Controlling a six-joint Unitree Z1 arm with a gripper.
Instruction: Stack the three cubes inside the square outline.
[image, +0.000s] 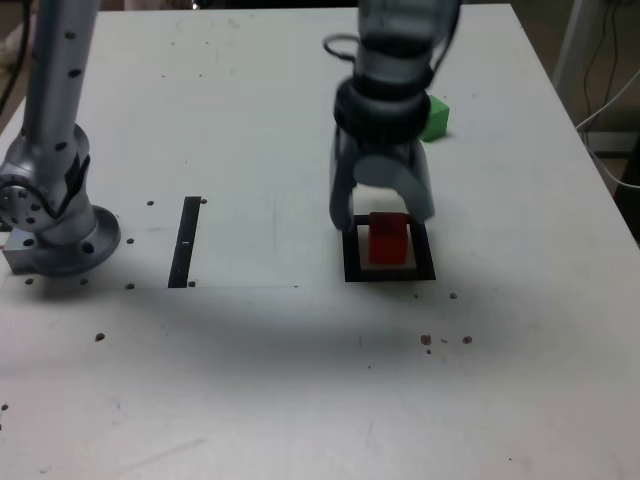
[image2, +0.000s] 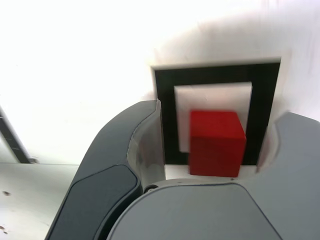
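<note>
One red cube (image: 388, 240): it sits inside the square outline, on the white centre, toward the side nearest the arm in the wrist view (image2: 216, 142).
Square outline (image: 352, 262): a flat black frame with a white middle, lying on the tabletop right of centre in the exterior view; the wrist view shows it too (image2: 210, 75).
Hand (image: 384, 212): spread wide, empty, directly over the outline, one finger on each side of the red cube and clear of it; seen also in the wrist view (image2: 210, 145).
Green cube (image: 435, 116): on the tabletop behind the hand, partly hidden by the arm, well apart from the outline.
Black strip (image: 186, 241): narrow, straight, to the exterior view's left of the outline.
Arm base (image: 55, 225): at the exterior view's left edge.
Tabletop (image: 250, 380): white, with small dark specks.
</note>
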